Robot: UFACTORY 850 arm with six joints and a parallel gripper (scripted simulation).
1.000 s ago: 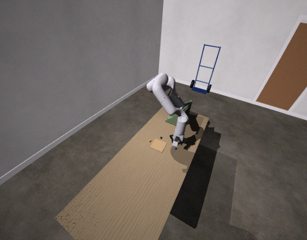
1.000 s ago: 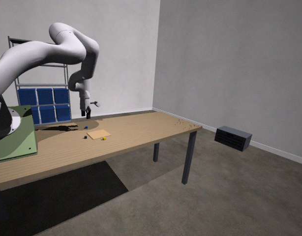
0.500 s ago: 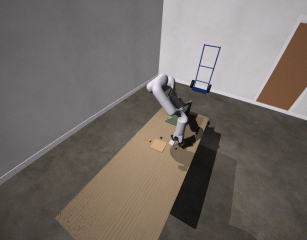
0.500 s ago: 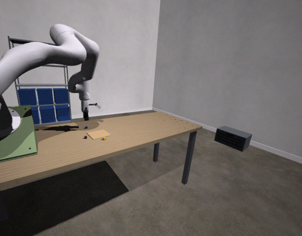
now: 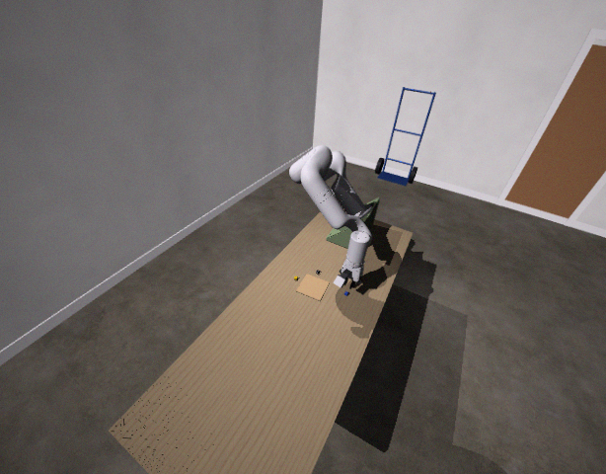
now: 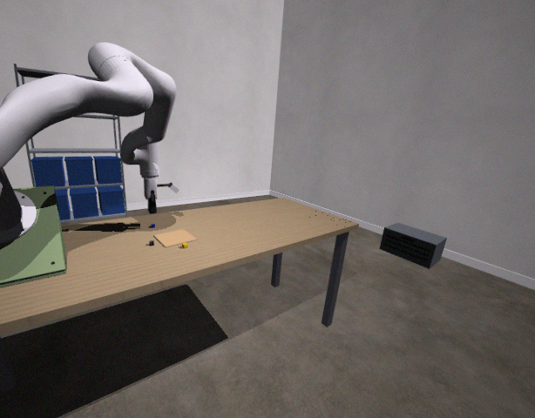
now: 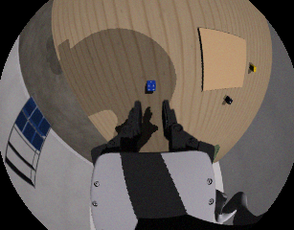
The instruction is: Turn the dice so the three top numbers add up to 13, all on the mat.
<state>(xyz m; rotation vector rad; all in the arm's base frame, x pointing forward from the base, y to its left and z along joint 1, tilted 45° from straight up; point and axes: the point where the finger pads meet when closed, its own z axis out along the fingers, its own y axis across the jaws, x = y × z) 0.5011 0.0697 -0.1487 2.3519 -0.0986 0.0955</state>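
Three dice off mat, gripper part-open over the blue one

Gripper (image 5: pixel 348 280) (image 6: pixel 152 211) (image 7: pixel 151 103) about a third open, nothing between the fingers, above the bench (image 5: pixel 263 347) (image 6: pixel 240 225) (image 7: pixel 185 14). Step in hand looks like lining up on the blue die (image 5: pixel 346 293) (image 6: pixel 152 225) (image 7: pixel 151 85). To do it well: centre the gap over the die, fingers square to two opposite side faces, then go straight down. Gap looks wider than the die but not by much; a sideways miss could land a fingertip on it or knock it off. Read the top pips before gripping; too small here to be sure. Close gently, lift clear before any turn, set down flat well inside the mat edge.

Nearest: blue die, below the fingertips and just ahead of them in the wrist view, sitting in shadow, not touched. Next, black die (image 5: pixel 318 272) (image 6: pixel 151 243) (image 7: pixel 228 100), off to the right in that view, beside the mat (image 5: pixel 312 286) (image 6: pixel 175 237) (image 7: pixel 223 59). Farthest, yellow die (image 5: pixel 295 278) (image 6: pixel 184 246) (image 7: pixel 253 68), just past the mat's far side.
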